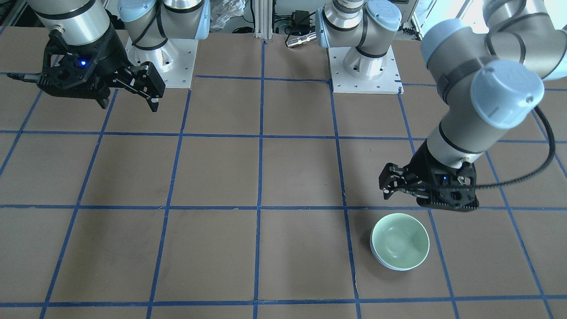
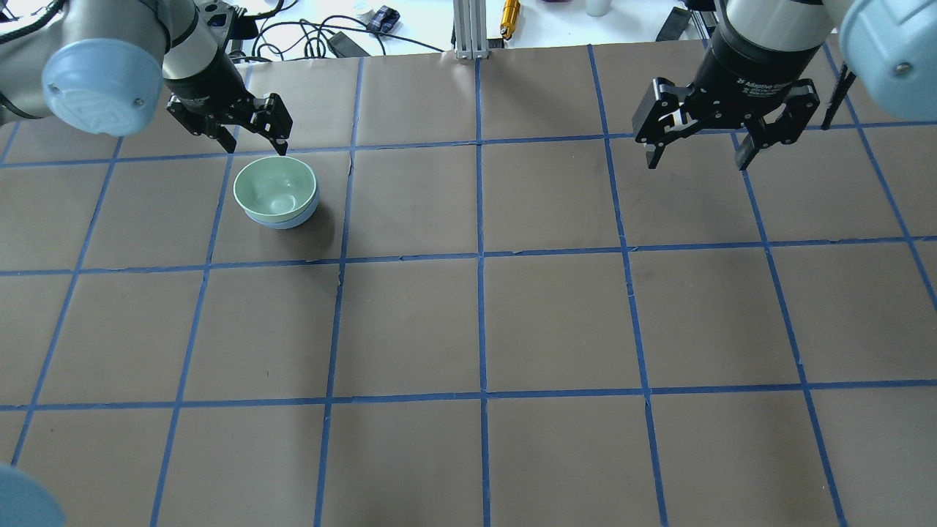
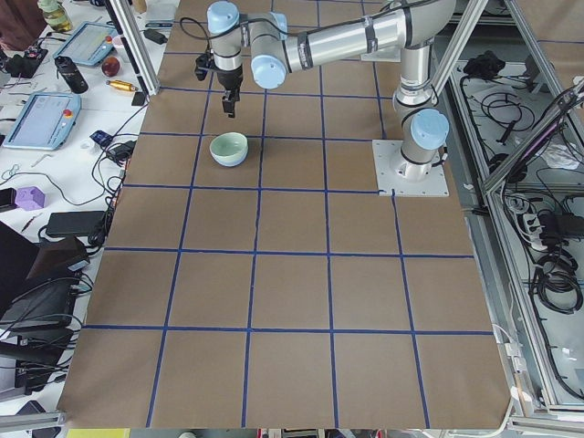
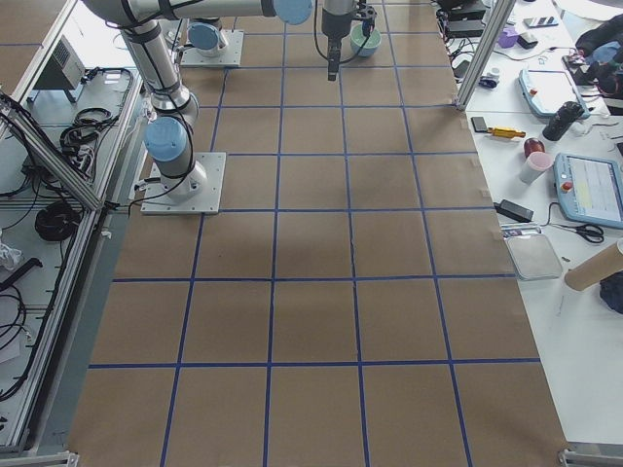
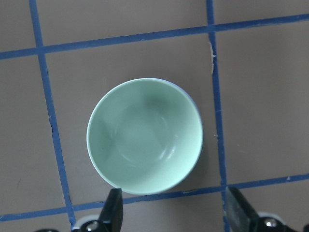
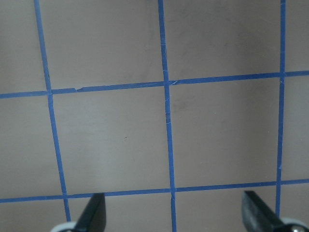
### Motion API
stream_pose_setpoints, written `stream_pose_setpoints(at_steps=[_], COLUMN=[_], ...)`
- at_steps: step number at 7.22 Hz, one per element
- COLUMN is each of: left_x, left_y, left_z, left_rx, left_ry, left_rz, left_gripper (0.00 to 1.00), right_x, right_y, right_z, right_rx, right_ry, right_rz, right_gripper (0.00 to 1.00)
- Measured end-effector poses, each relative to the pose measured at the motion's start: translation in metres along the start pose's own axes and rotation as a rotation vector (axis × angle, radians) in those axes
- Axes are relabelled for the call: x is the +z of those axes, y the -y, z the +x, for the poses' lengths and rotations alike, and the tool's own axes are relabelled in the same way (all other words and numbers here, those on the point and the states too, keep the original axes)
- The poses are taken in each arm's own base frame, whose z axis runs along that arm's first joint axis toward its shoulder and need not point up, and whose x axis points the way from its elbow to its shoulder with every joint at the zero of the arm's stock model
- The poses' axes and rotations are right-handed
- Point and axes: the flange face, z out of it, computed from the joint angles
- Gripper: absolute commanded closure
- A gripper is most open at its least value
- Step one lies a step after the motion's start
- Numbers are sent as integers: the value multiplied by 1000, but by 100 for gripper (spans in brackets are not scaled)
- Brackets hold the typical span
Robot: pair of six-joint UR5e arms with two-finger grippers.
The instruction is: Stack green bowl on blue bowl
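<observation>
Blue tape lines [image 2: 481, 256] grid the brown table [image 2: 410, 322]; a gold cylinder [image 2: 510, 10] lies at twelve o'clock, cables [image 2: 307, 33] at eleven.

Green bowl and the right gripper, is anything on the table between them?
No. In the overhead view, only bare brown table with blue tape lines lies between the green bowl and the open right gripper.

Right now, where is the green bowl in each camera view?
Front-facing: green bowl lower right.
Overhead: green bowl upper left.
Exterior left: green bowl upper left of centre.
Exterior right: green bowl near top edge, right of centre.
Left wrist: green bowl centred.
Right wrist: not in it.
Landmark: the blue bowl rim showing under it.
</observation>
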Motion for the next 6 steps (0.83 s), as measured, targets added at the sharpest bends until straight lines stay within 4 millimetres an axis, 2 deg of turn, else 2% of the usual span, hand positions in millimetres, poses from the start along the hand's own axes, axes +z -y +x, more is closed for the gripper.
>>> stream_pose_setpoints(at_steps=[2,3,5,6], left_x=[-57,-75,-97,-105], left_y=[-41,-61,-91,-100], left_z=[50,65,71,69], left_rx=[-34,-49,-81,-88], left_ry=[0,1,3,2], left_rz=[16,6,-18,-31], left_gripper=[16,16,8,8], right_x=[0,0,0,0], right_y=[0,0,0,0], right_z=[0,0,0,0], right_rx=[0,0,0,0], right_ry=[0,0,0,0], right_rz=[0,0,0,1], right_gripper=[0,0,0,0])
